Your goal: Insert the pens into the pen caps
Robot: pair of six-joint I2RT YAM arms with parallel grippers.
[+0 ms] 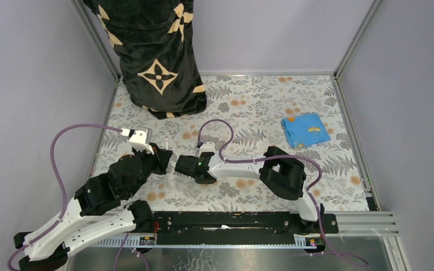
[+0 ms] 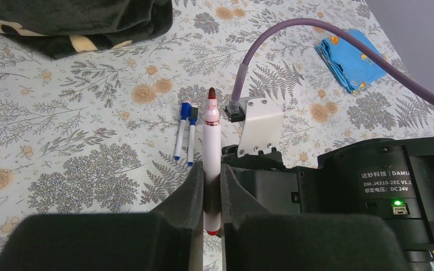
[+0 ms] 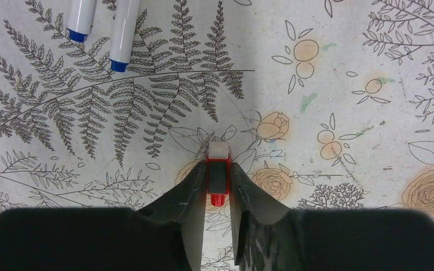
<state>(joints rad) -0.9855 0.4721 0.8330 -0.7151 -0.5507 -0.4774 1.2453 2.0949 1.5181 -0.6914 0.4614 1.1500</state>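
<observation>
While the left gripper (image 2: pixel 211 176) clamped the red pen (image 2: pixel 211 138), the right gripper (image 3: pixel 217 167) pinched the red cap (image 3: pixel 217 179); two blue pens (image 2: pixel 181 132) lay side by side.

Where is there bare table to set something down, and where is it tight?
Bare: the far strip between black fabric and blue cloth; the near right corner, outside the right arm. Crowded: left-centre, where left gripper (red pen) meets right gripper (red cap) beside the blue pens.

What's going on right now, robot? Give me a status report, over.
Left gripper shut on red pen, tip exposed. Right gripper shut on red cap. Two blue pens lying aside.
</observation>
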